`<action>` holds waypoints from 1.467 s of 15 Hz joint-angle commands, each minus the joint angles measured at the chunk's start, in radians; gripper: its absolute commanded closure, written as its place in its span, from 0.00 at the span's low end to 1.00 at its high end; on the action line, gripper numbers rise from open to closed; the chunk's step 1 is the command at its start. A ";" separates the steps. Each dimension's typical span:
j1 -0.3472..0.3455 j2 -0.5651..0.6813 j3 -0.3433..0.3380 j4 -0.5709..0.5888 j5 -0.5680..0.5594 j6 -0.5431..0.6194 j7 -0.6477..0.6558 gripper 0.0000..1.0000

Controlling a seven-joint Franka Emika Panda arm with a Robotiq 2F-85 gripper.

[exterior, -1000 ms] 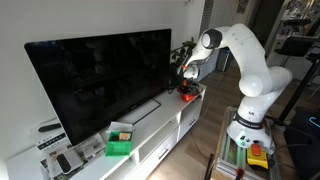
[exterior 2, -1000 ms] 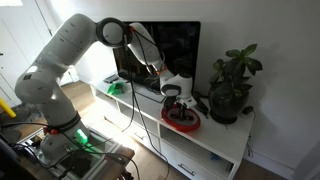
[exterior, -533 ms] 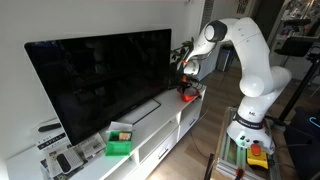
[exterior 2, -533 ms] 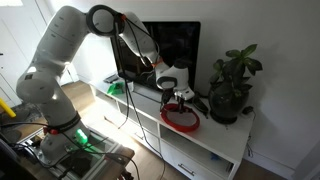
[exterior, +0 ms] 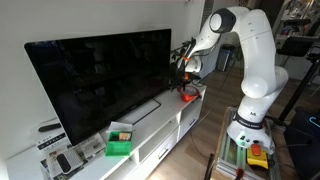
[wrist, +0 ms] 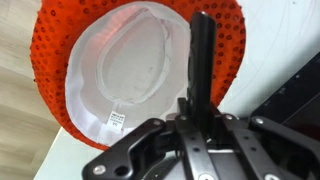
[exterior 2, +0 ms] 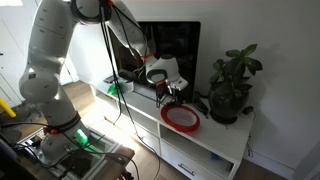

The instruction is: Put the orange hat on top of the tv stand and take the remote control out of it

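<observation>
Currently, the tv stand (exterior: 168, 122) is the biggest item: a long, low white cabinet. The dark flat-screen TV (exterior: 100, 80) stands on its top and covers most of its length. My arm (exterior: 250, 60), white and jointed, reaches over from its base on a metal cart to the end of the stand by the potted plant (exterior 2: 232, 85). The plant sits on the stand top at that corner, leaves upright. The orange hat (exterior 2: 181, 118) lies on the stand top between the TV's edge and the plant, just beside the pot. It is crown down with the opening facing up. In the wrist view its white lining is ringed by a bright orange-red textured brim. A green box (exterior: 120, 145) sits on the stand top toward the opposite end, in front of the TV and well apart from the hat. My gripper (exterior 2: 173, 94) hangs directly above the hat's opening, pointing down and clear of the fabric in both exterior views. In the wrist view a single black bar (wrist: 201, 60) runs forward from the gripper body across the lining. I cannot tell from it whether the jaws are together, apart, or closed on something. A small white label (wrist: 117, 119) is sewn inside the hat at the lining's edge.
</observation>
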 commanded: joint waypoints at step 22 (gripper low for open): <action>0.138 0.163 0.106 -0.041 -0.390 0.057 -0.418 0.95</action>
